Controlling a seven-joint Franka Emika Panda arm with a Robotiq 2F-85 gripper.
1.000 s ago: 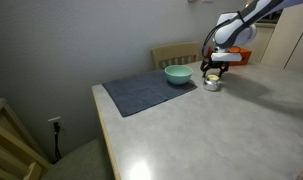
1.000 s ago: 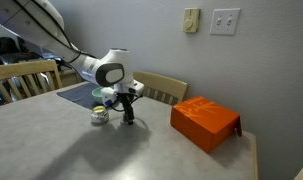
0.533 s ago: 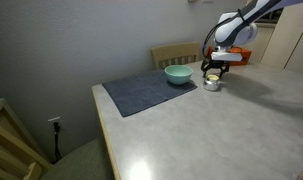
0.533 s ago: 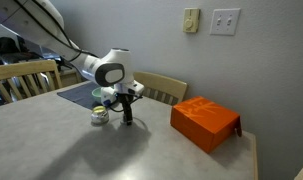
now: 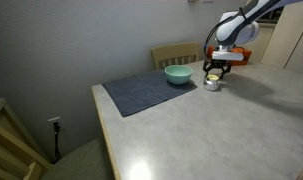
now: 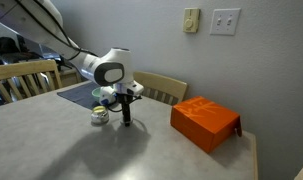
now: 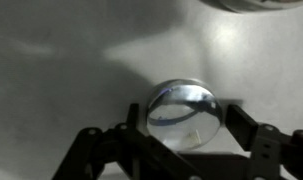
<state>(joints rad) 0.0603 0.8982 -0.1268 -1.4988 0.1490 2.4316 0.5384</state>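
A small shiny silver jar point(image 7: 184, 112) stands on the pale table point(image 5: 241, 120); both exterior views show it point(image 5: 211, 84) point(image 6: 99, 115). My gripper point(image 7: 185, 118) is lowered over the shiny lid next to it, one dark finger on each side of the lid and a thin gap at each. Nothing is lifted; the jar rests on the tabletop. Seen from outside, the gripper point(image 5: 215, 75) point(image 6: 116, 112) points straight down at the lid, just right of a teal bowl point(image 5: 177, 74).
The bowl sits at the far corner of a dark grey mat point(image 5: 146, 93). An orange box point(image 6: 204, 122) lies on the table beyond the gripper. Wooden chairs point(image 5: 176, 55) point(image 6: 161, 88) stand against the table's far edge, by the wall.
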